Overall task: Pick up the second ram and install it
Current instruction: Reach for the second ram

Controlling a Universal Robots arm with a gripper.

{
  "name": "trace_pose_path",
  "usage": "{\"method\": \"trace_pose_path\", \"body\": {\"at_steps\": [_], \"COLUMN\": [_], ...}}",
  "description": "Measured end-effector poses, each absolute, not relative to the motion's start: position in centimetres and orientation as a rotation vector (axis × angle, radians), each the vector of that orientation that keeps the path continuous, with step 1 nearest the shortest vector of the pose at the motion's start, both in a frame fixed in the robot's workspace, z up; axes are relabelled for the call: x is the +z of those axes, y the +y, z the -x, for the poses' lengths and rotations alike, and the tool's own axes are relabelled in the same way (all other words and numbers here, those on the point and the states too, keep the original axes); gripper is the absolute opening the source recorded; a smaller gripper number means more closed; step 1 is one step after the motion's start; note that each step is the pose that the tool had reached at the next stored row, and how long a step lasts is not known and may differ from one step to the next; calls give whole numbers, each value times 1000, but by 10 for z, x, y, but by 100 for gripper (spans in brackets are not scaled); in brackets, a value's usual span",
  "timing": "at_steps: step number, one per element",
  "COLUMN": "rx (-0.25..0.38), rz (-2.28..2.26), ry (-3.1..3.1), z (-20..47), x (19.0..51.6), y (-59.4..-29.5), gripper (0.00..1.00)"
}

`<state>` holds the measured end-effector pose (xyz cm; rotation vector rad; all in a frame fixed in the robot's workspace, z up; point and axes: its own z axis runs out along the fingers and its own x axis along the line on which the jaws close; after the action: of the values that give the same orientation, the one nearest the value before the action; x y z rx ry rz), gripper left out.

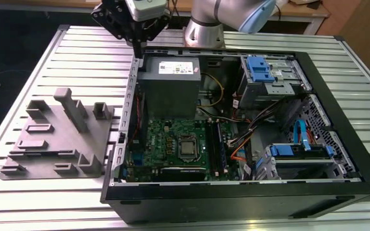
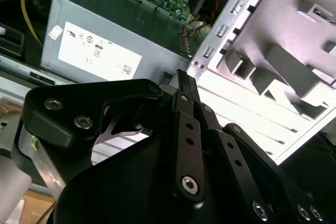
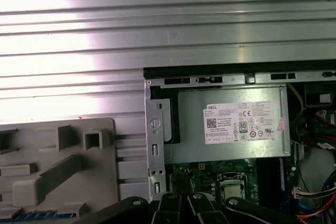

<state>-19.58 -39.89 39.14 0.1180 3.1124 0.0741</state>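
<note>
While in its tray [image 3: 52, 150], ram [image 3: 37, 216] apart from pincer [image 1: 136, 50].

Second ram [image 3: 37, 216]: a long, thin, dark blue strip with small pale marks, seen edge-on and partly cut off in the first wrist view. Lies level in the grey moulded tray [image 3: 102, 182], just past its slanted rib. Sits on the slatted bench [image 3: 157, 24], beside the open computer case [image 3: 210, 70] and outside it, not yet installed.

Power supply [image 3: 231, 124] beside green motherboard [image 3: 199, 178]
</note>
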Motion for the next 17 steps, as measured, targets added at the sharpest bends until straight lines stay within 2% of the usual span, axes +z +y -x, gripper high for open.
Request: {"method": "trace_pose_path", "body": {"at_steps": [17], "rx": [81], "rz": [-118], "ry": [3112], "z": [248], "x": [391], "y": [-399], "gripper": [7]}}
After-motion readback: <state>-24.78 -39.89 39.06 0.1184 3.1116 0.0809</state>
